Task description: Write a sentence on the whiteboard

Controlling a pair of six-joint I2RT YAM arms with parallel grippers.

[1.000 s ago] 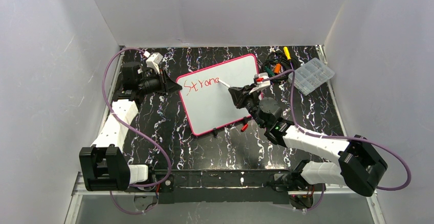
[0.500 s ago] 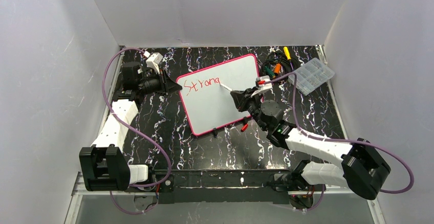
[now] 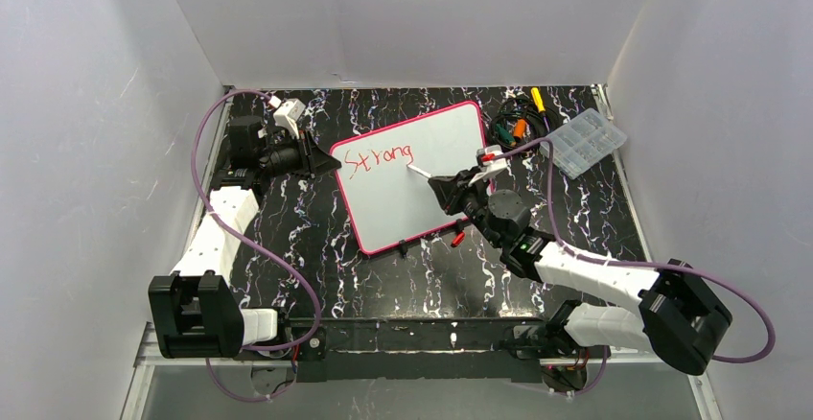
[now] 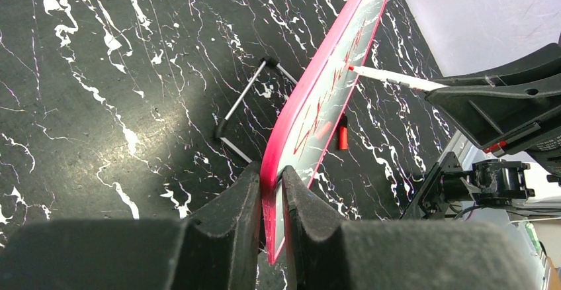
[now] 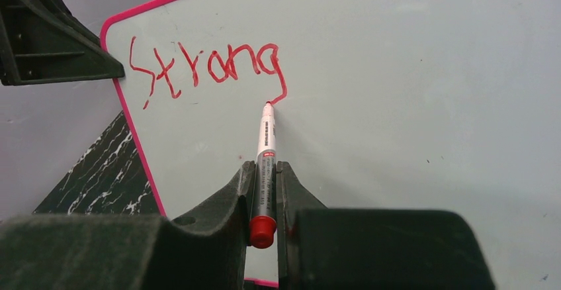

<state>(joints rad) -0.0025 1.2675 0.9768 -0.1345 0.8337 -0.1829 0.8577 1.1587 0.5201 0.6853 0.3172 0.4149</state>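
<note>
Left gripper (image 4: 271, 183) pinches the light, stiff-looking whiteboard (image 3: 407, 204) at its nine-o'clock edge. Right gripper (image 5: 264, 179) clamps the slim marker (image 5: 266, 141), tip touching the sentence (image 5: 212, 70).

I can read one thing only: the sentence (image 5: 208, 68), in red handwriting, says "Strong". It stands on the whiteboard (image 5: 397, 71) near its top left corner, and slants upward in my overhead view (image 3: 379, 158). The marker (image 5: 266, 141) on the whiteboard carries a printed label, too small for me to read.
</note>
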